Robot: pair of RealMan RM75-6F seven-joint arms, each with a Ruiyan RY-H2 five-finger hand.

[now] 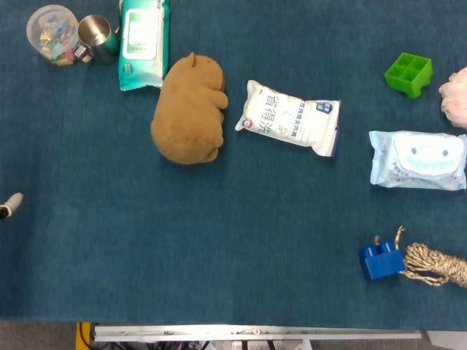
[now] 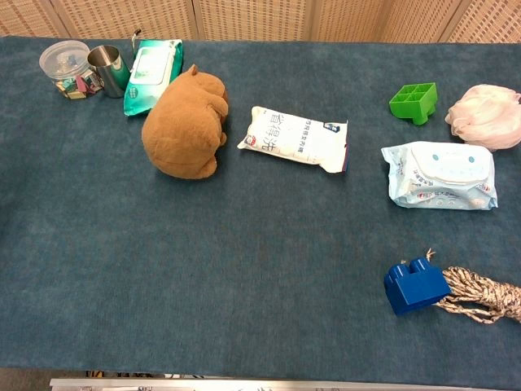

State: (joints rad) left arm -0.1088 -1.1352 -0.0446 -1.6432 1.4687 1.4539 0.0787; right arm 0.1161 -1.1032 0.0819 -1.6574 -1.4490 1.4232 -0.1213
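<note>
Honestly, only a pale fingertip of the left hand [image 1: 10, 204] pokes in at the worktop's [image 1: 233, 248] edge, so its grip is anyone's guess; nearest is the brown plush toy [image 1: 190, 109], well apart; I'd approach low and slow; right hand's out of sight.

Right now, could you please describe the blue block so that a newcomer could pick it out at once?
Start on the blue cloth table and go to its near right corner, below the pale blue wipes pack. There the blue block touches a coil of speckled rope. It is the only solid, dark blue piece; the other block is green and farther back.
</note>
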